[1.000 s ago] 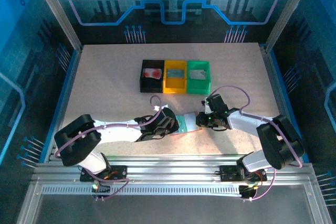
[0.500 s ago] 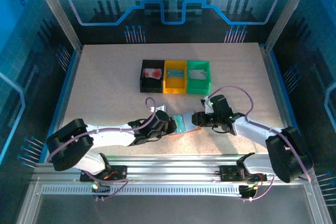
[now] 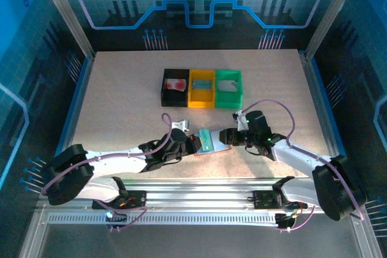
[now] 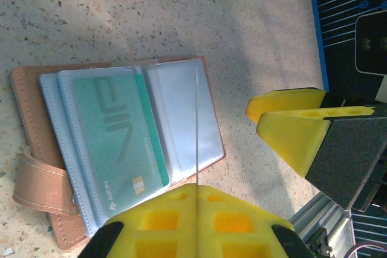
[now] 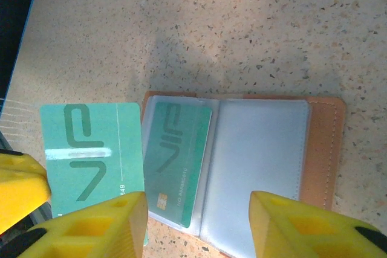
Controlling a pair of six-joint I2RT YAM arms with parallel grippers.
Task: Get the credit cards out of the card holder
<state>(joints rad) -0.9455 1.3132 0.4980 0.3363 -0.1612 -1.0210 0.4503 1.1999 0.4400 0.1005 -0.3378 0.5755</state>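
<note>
- right wrist shows me two teal cards: a loose teal card (image 5: 91, 131) at 9 o'clock of the open card holder (image 5: 326, 149), and a sleeved teal card (image 5: 178, 155) in its left pocket. left wrist gives the loose one as a mere edge-on line.
- left gripper (image 4: 196, 194) is clamped tight on that loose card. right gripper (image 5: 198, 209) hangs about half spread above the holder, gripping nothing.
- top external: holder lies open on the table (image 3: 121, 101) at 6 o'clock of the yellow bin (image 3: 202, 102), long axis 9 to 3 o'clock.
</note>
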